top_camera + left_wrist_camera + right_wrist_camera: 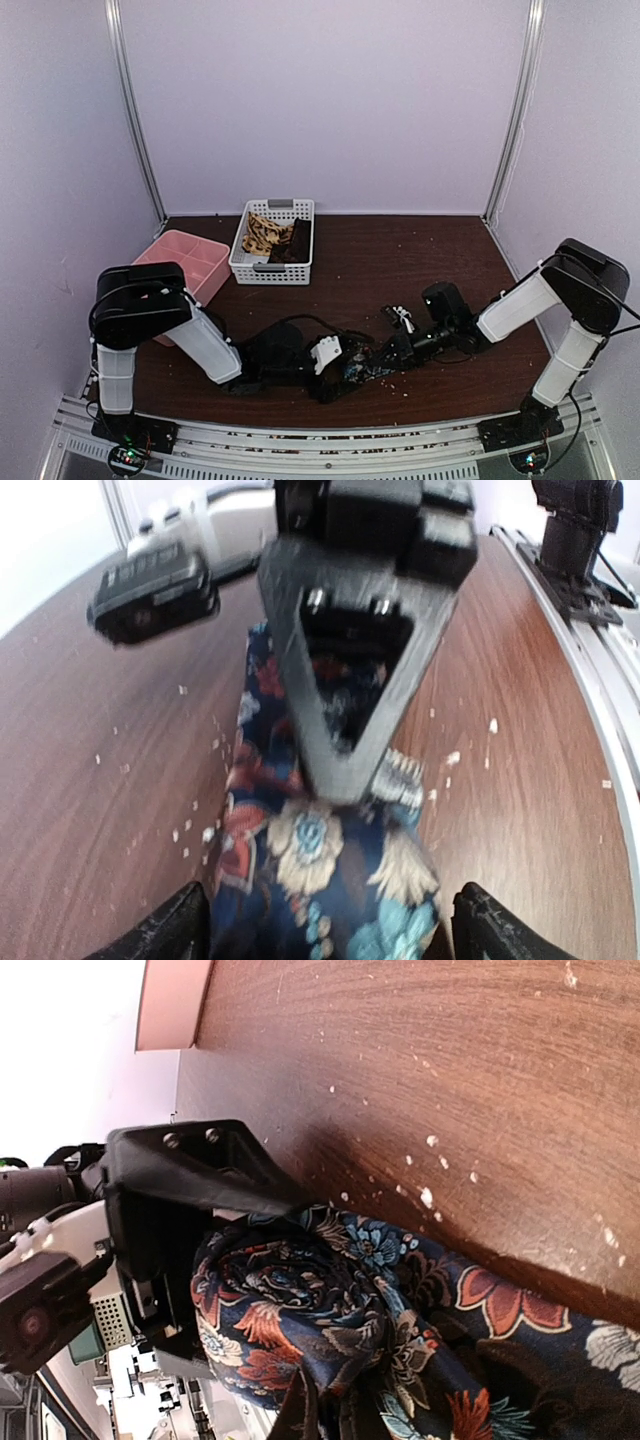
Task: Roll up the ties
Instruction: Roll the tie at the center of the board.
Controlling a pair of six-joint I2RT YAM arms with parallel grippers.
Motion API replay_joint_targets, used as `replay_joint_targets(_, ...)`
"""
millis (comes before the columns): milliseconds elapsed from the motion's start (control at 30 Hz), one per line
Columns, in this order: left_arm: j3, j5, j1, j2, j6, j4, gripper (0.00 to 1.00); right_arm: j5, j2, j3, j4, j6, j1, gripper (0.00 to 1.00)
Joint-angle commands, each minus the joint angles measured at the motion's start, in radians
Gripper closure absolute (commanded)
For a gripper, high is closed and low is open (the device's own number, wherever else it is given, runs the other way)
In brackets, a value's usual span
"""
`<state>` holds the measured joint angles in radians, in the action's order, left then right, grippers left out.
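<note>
The dark floral tie (pixel 320 880) lies on the wooden table, partly wound into a roll (pixel 300 1300). In the top view it is a small bundle (pixel 352 372) between the two arms. My left gripper (pixel 330 935) has a finger (pixel 170 935) on each side of the roll, wide open. My right gripper (pixel 350 780) shows as a dark triangular finger tip pinching the tie just beyond the roll. Its own fingers are closed on the fabric in the right wrist view. The tan tie (pixel 262 235) and the dark brown tie (pixel 296 243) lie in the basket.
The white perforated basket (pixel 270 268) stands at the back, left of centre. The pink tray (pixel 190 260) stands to its left. White crumbs are scattered on the table (pixel 120 780). The metal rail (pixel 600 680) runs along the near edge, with the right arm's base on it.
</note>
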<state>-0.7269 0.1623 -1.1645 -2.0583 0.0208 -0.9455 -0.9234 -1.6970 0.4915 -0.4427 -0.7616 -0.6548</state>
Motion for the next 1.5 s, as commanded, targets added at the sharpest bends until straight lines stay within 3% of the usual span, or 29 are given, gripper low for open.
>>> replay_joint_targets(0, -0.046, -0.082, -0.034, -0.057, 0.017, -0.156, 0.15, 0.107, -0.092, -0.016, 0.127, 0.037, 0.014, 1.00)
replay_joint_targets(167, -0.105, -0.095, -0.034, -0.126, 0.012, -0.169, 0.23, 0.108, -0.119, -0.018, 0.127, 0.044, 0.017, 1.00)
replay_joint_targets(433, -0.089, -0.066, -0.034, -0.149, 0.048, -0.151, 0.62, 0.091, -0.059, -0.032, 0.114, 0.039, 0.020, 1.00)
replay_joint_targets(567, -0.043, -0.073, -0.031, -0.119, 0.031, -0.108, 0.71, 0.081, 0.064, -0.049, 0.044, 0.007, 0.020, 0.78)
replay_joint_targets(633, -0.023, -0.048, -0.024, -0.110, 0.027, -0.101, 0.73, 0.095, 0.139, -0.044, 0.041, -0.001, 0.019, 0.69)
replay_joint_targets(733, -0.002, 0.020, -0.012, -0.103, 0.024, -0.107, 0.75, 0.118, 0.150, 0.007, 0.099, 0.021, 0.019, 0.68)
replay_joint_targets(933, 0.019, 0.108, 0.017, -0.098, 0.046, -0.147, 0.75, 0.153, 0.040, 0.097, 0.249, 0.095, 0.018, 0.77)
replay_joint_targets(1200, 0.062, 0.111, 0.041, -0.012, 0.058, -0.153, 0.73, 0.208, 0.000, 0.054, 0.326, 0.154, 0.014, 0.80)
replay_joint_targets(1467, 0.040, 0.077, 0.042, 0.089, 0.041, -0.012, 0.71, 0.231, 0.022, -0.032, 0.295, 0.134, 0.012, 0.80)
